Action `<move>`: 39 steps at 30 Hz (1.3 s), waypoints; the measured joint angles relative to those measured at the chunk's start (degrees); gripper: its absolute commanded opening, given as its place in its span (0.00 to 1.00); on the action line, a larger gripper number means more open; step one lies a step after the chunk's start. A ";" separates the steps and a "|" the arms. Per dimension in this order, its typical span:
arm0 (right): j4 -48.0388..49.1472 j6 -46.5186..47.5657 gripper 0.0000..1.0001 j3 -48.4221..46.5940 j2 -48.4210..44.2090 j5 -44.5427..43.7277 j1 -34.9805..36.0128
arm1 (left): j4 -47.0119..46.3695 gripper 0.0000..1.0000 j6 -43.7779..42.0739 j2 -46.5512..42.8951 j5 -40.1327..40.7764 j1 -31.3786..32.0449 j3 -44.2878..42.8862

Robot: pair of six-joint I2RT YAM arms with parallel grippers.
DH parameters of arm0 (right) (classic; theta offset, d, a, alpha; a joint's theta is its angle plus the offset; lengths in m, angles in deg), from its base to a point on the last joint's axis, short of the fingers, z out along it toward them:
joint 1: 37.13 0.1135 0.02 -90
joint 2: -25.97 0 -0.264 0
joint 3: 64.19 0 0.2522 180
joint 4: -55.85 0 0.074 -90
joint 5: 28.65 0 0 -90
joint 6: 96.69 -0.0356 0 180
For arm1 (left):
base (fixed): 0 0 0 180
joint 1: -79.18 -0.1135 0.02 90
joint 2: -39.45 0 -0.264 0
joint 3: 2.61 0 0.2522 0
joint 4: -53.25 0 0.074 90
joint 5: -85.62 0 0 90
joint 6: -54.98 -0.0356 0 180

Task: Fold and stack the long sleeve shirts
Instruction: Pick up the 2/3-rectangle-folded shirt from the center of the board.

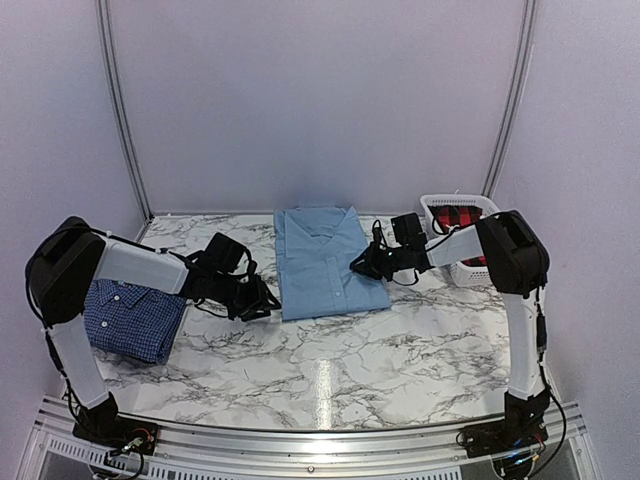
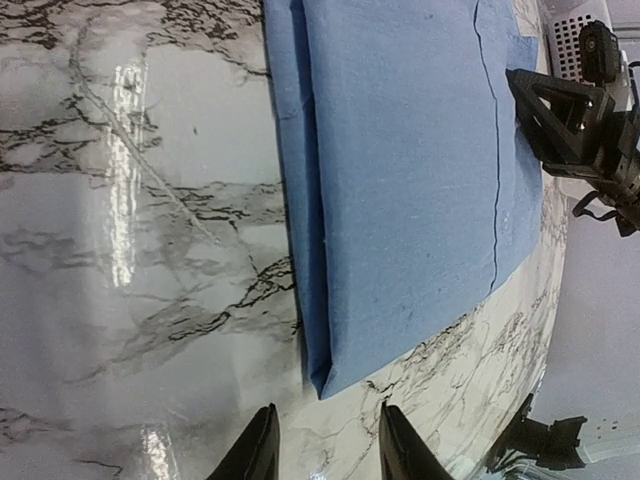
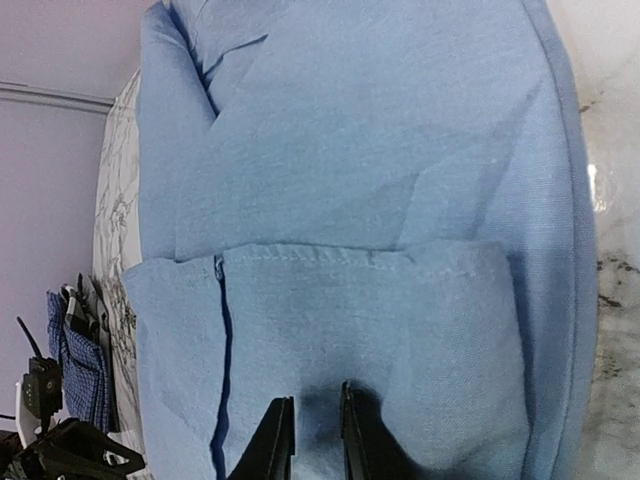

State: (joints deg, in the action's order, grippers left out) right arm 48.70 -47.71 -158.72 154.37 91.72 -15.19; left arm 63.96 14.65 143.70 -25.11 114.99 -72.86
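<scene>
The light blue long sleeve shirt [image 1: 325, 262] lies folded, collar to the back, in the middle of the marble table [image 1: 330, 370]. The dark blue checked shirt [image 1: 135, 318] lies folded at the left, partly under my left arm. My left gripper [image 2: 328, 440] is open just off the blue shirt's near left corner [image 2: 325, 380], with nothing between its fingers. My right gripper [image 3: 312, 435] sits low over the shirt's right side [image 3: 380, 320], its jaws a narrow gap apart and no cloth pinched between them. In the top view it is at the shirt's right edge [image 1: 362, 265].
A white basket [image 1: 470, 205] holding red and black plaid cloth stands at the back right, just behind my right arm. Walls close in the back and both sides. A metal rail [image 1: 300, 445] runs along the near edge.
</scene>
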 measured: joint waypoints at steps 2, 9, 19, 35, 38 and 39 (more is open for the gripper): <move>0.26 -0.55 0.24 -0.02 0.07 0.02 -0.07 | -0.42 0.36 0.92 0.92 0.15 0.90 -0.42; 0.87 -1.05 0.27 -0.07 0.09 0.13 -0.07 | -0.72 0.33 3.93 4.83 2.21 3.61 -2.62; 1.07 -0.94 0.29 -0.07 0.07 0.13 -0.07 | -0.74 0.00 9.66 6.43 7.85 4.90 -4.31; -0.13 2.75 0.33 9.22 -10.29 -1.84 2.89 | 3.37 0.00 5.75 -0.07 0.74 1.88 2.73; 0.04 3.45 0.33 9.57 -11.85 -2.36 5.99 | 5.14 0.00 4.74 -1.86 0.02 0.79 4.39; 0.26 3.56 0.33 9.57 -12.07 -2.36 7.10 | 5.31 0.00 4.48 -1.97 -0.13 0.57 4.50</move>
State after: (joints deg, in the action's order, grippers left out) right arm 48.96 -44.14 -149.15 142.30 89.36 -8.09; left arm 69.27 19.13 141.73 -25.24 115.56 -68.36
